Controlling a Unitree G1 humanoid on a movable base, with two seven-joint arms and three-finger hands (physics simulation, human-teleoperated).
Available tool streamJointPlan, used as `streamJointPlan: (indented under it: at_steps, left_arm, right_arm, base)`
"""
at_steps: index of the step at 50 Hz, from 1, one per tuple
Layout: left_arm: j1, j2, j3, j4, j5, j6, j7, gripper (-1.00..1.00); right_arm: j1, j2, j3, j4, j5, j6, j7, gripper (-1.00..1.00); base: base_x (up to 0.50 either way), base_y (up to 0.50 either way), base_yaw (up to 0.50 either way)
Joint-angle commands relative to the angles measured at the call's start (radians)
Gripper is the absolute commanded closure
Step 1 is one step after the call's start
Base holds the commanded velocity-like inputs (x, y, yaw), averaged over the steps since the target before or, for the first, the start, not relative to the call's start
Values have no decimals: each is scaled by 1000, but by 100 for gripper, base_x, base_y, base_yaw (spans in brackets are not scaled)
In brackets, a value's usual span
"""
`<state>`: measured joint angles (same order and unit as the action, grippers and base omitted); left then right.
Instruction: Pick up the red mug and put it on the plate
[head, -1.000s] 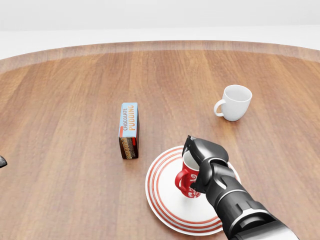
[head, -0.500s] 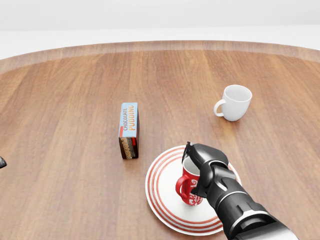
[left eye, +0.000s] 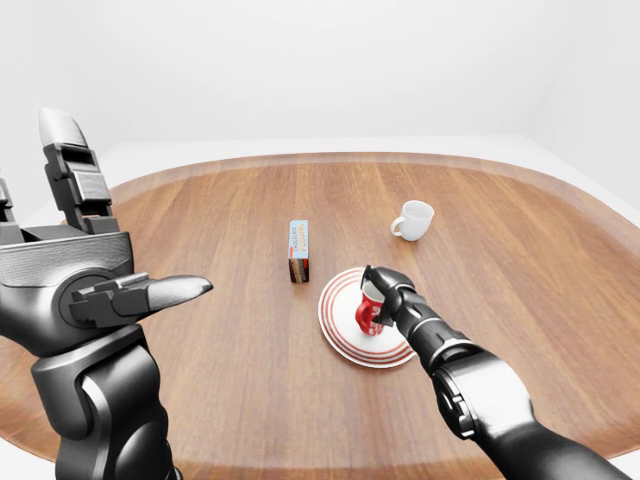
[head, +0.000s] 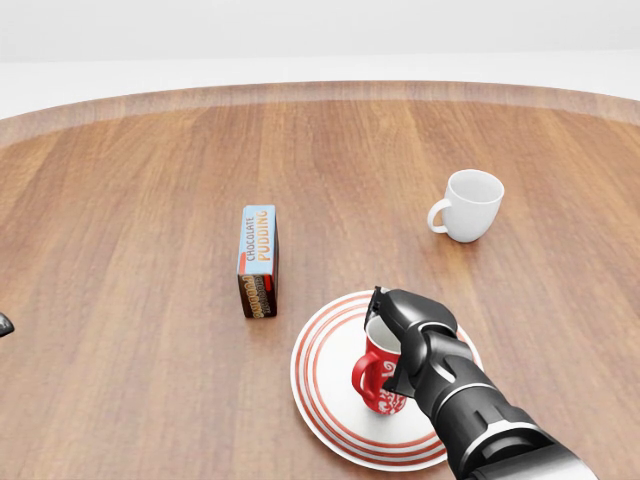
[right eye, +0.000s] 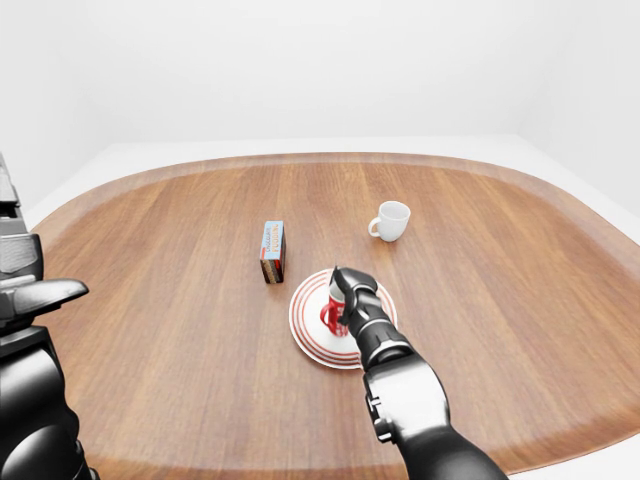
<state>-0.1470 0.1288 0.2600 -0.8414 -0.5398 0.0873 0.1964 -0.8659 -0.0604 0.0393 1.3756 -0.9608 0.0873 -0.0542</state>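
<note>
With the right hand's fingers (head: 398, 318) clamped on the glossy red ceramic mug (head: 380, 375) near the centre of the red-ringed white plate (head: 330, 400), a careless release could tip it.

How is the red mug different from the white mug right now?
The red mug stands on the striped plate; the white mug sits on the bare table. The right hand grips the red one; the white one is untouched and upright. Both have handles on the view's left.
</note>
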Motion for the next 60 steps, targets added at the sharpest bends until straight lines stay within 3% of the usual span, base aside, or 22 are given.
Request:
streamJointPlan:
  at_steps: [1,15,16,17,18,24,27,36,45,46,47,54,60]
  left_arm:
    - [2,-1,0,2,1,0,-2,-100]
    - [6,-2,-2,1,4,0,-4,-100]
    - [6,-3,-2,1,5,0,-5,-100]
    - [5,-2,0,0,3,0,-4,-100]
    - [5,-2,-1,1,4,0,-4,-100]
    - [5,-4,-4,4,9,0,-6,-100]
    - [3,-4,-6,10,15,0,-7,-100]
    - [-9,-3,-5,31,23,0,-8,-100]
    - [-13,-1,-8,42,28,0,-7,-100]
    - [-6,-3,-12,32,28,0,-8,-100]
    - [-4,-4,-12,29,27,0,-10,-100]
    - [-10,-3,-10,38,26,0,-10,-100]
    - [-6,-4,-12,38,25,0,-11,-100]
  right_arm:
    - [-4,0,2,0,-47,0,-60,100]
    - [-5,-1,-1,-1,-44,0,-64,96]
    - [-5,-1,-2,-1,-43,0,-66,42]
    - [-4,-1,-2,-1,-41,0,-67,7]
    - [-1,-1,-2,-1,-40,0,-68,-12]
    - [2,-5,4,-2,-43,0,-74,-4]
    - [13,-1,8,-3,-45,0,-77,-30]
    - [45,2,16,-7,-39,0,-85,-29]
    - [111,6,39,-20,-35,0,-104,-45]
    - [116,4,42,-23,-36,0,-96,-89]
    - [117,3,45,-24,-37,0,-94,-100]
    - [110,4,55,-40,-34,0,-78,-100]
    - [128,-5,69,-110,-24,0,12,-100]
  base:
    - [0,0,0]
    - [0,0,0]
    - [0,0,0]
    - [0,0,0]
    - [0,0,0]
    - [0,0,0]
    - [0,0,0]
    - [0,0,0]
    - [0,0,0]
    - [0,0,0]
    - [0,0,0]
    - [0,0,0]
    - [0,0,0]
